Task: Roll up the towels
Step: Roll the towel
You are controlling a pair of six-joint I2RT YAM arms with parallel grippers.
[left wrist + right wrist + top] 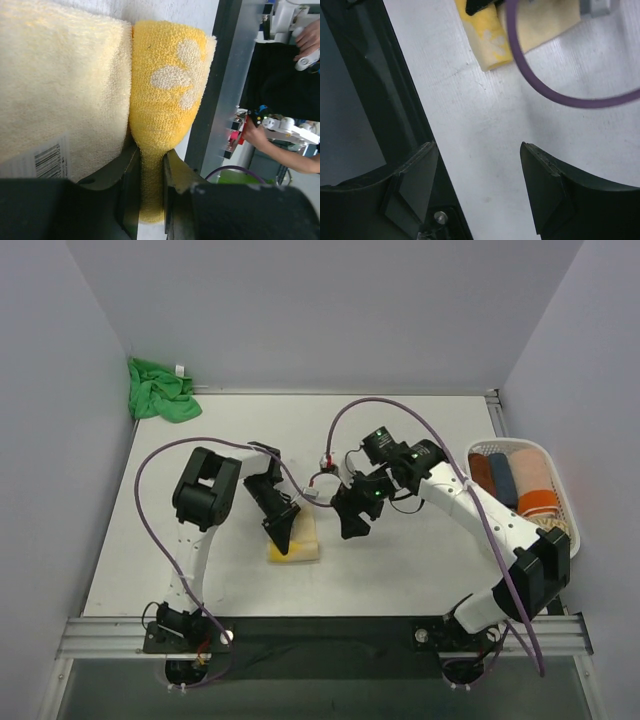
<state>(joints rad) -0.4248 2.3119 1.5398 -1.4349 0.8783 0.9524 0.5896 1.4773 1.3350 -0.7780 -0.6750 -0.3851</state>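
The pale yellow towel (pixel 305 543) lies flat on the table near the front, its front edge rolled into a deeper yellow tube with white marks (pixel 167 85). My left gripper (pixel 283 533) is shut on the end of that roll (pixel 150 185); the flat part (pixel 60 85) lies beside it. My right gripper (pixel 351 527) hangs open and empty over bare table just right of the towel (pixel 480 165); the roll (pixel 490 42) shows at the top of the right wrist view. The bright green towel (pixel 160 390) lies crumpled at the back left corner.
A white slatted basket (pixel 562 490) at the right edge holds several rolled towels. A purple cable (pixel 545 92) loops over the table between the arms. The table's front edge and a dark rail (pixel 385 100) lie some way in front of the right gripper.
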